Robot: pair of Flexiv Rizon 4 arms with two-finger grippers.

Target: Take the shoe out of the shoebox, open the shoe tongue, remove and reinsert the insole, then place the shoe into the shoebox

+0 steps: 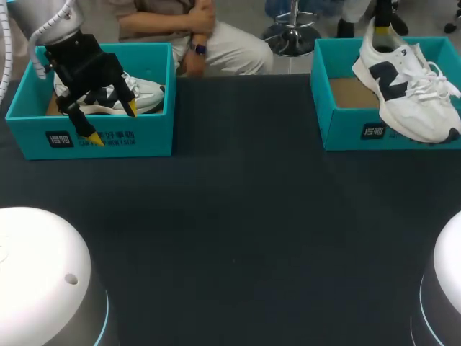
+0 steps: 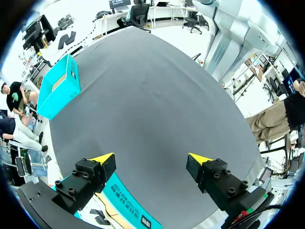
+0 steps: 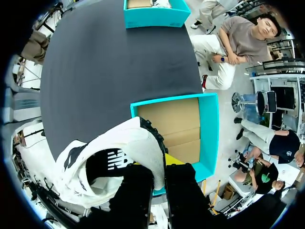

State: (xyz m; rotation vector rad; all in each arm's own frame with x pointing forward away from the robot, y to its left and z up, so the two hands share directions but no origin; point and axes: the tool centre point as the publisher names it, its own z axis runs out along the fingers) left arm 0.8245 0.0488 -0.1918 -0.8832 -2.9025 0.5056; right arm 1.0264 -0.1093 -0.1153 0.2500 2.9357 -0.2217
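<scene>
**Shoe gripped at the heel, half out of its box**

The right gripper (image 3: 159,168) is clamped on the heel collar of the white shoe (image 1: 407,86), one finger inside the opening and one outside. The shoe hangs tilted, heel up, above the teal shoebox (image 1: 346,133) at the table's (image 1: 238,216) far right corner. Its toe crosses the box's front wall, and the cardboard floor behind it is bare.

I judge this to be the first step, the lift out of the box, about half made. Opening the tongue, working the insole and returning the shoe look to be ahead. The pictures cannot rule out that the shoe is on its way back in, even with the insole in view.

The left gripper (image 1: 113,122) hovers with its fingers wide apart, holding nothing. It sits over the front wall of a second shoebox (image 1: 155,133) at the far left corner, where a second shoe (image 1: 144,94) lies inside, untouched.

As to writing, each box carries a small dark label (image 1: 373,131) with white print on its front wall. The held shoe bears a large dark emblem (image 1: 389,81) on its side. Neither is read off here.
</scene>
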